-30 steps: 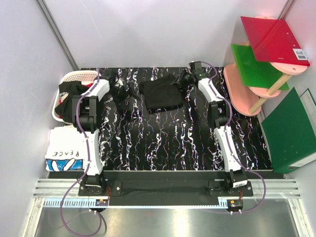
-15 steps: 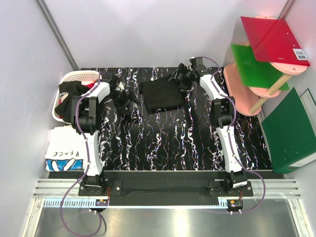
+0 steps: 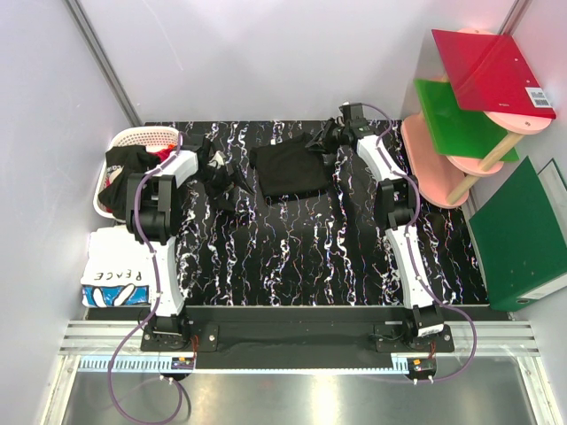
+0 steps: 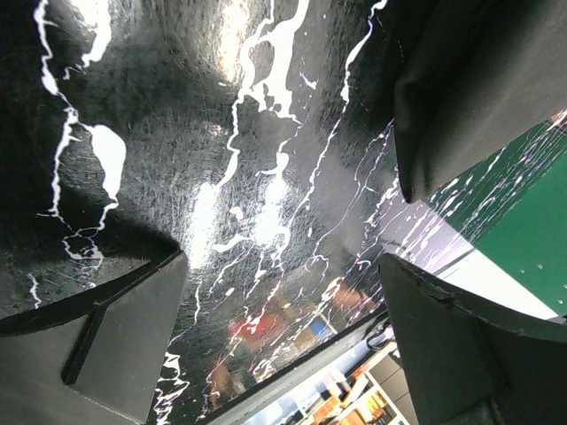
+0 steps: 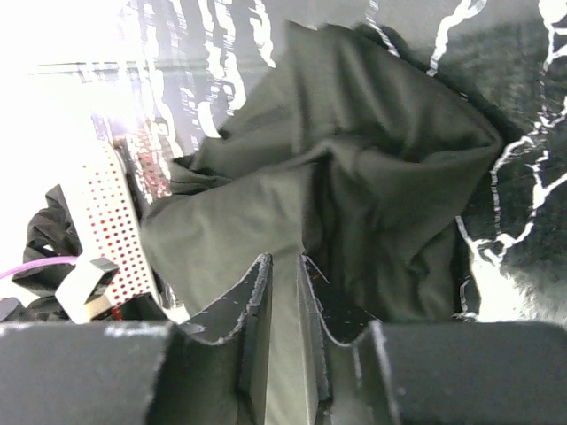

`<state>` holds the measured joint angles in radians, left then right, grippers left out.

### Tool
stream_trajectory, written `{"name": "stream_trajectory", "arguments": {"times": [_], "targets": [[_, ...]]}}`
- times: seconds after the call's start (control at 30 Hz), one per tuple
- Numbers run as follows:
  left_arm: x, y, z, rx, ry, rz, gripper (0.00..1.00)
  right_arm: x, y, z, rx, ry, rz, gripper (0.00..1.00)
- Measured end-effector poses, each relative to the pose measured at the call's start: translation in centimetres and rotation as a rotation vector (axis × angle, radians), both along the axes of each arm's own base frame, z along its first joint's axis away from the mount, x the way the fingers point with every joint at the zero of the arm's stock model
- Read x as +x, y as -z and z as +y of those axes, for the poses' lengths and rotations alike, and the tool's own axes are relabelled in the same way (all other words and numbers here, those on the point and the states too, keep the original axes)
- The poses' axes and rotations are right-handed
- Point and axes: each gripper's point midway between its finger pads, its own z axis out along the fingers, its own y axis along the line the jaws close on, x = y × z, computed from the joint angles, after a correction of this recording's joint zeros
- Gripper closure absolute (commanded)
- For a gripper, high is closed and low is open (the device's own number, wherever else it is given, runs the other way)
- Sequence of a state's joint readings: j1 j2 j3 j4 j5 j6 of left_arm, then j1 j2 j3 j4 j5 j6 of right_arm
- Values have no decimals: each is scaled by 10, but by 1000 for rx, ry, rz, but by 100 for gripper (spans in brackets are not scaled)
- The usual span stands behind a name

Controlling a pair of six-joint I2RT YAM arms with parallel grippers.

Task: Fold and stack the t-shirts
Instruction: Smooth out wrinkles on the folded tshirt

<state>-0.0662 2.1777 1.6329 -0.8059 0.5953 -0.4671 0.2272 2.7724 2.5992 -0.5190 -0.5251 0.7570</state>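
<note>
A black t-shirt (image 3: 291,170) lies partly folded at the back middle of the table. My right gripper (image 3: 321,142) is at its far right corner, nearly shut just above the cloth; in the right wrist view the gripper (image 5: 285,266) is over the black t-shirt (image 5: 372,168). My left gripper (image 3: 218,173) is open and empty just left of the shirt. In the left wrist view the gripper (image 4: 283,336) is over bare table, with the shirt's edge (image 4: 478,80) at the upper right. A folded white "PEACE" t-shirt (image 3: 115,276) lies at the near left.
A white slatted basket (image 3: 130,139) at the back left holds black and red t-shirts (image 3: 120,173); it also shows in the right wrist view (image 5: 111,221). A pink shelf (image 3: 443,159) with red and green folders stands at the right. A green binder (image 3: 523,235) lies beside the table.
My right gripper has moved slightly up. My left gripper has shifted a little toward the front of the table, still open.
</note>
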Motion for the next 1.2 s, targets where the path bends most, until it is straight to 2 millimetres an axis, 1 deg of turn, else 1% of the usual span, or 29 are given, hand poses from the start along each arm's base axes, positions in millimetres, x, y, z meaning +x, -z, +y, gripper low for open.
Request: {"name": "stream_trajectory", "arguments": {"times": [0.17, 0.23, 0.33, 0.53, 0.87, 0.93, 0.97, 1.0, 1.1, 1.13, 1.2], "targets": [[-2, 0, 0, 0, 2, -2, 1, -4, 18, 2, 11, -2, 47, 54], [-2, 0, 0, 0, 4, -4, 1, -5, 23, 1, 9, -2, 51, 49], [-3, 0, 0, 0, 5, -4, 1, -8, 30, 0, 0, -7, 59, 48], [-3, 0, 0, -1, 5, -3, 1, -5, 23, -2, -19, -6, 28, 47], [-3, 0, 0, -2, 7, -5, 1, 0, 24, -10, -55, 15, 11, 46], [-3, 0, 0, -2, 8, -5, 1, 1, 22, -11, -56, 18, 7, 51], [-3, 0, 0, -2, 8, -5, 1, 2, 19, -11, -55, 20, 5, 57], [-3, 0, 0, -2, 8, -5, 1, 3, 17, -11, -52, 22, 1, 69], [-3, 0, 0, -2, 8, -5, 1, 8, 5, -8, -30, 22, -23, 85], [-3, 0, 0, -2, 8, -5, 1, 9, 1, -7, -19, 25, -28, 93], [-3, 0, 0, -2, 8, -5, 1, 12, -5, -4, 2, 22, -43, 96]]}}
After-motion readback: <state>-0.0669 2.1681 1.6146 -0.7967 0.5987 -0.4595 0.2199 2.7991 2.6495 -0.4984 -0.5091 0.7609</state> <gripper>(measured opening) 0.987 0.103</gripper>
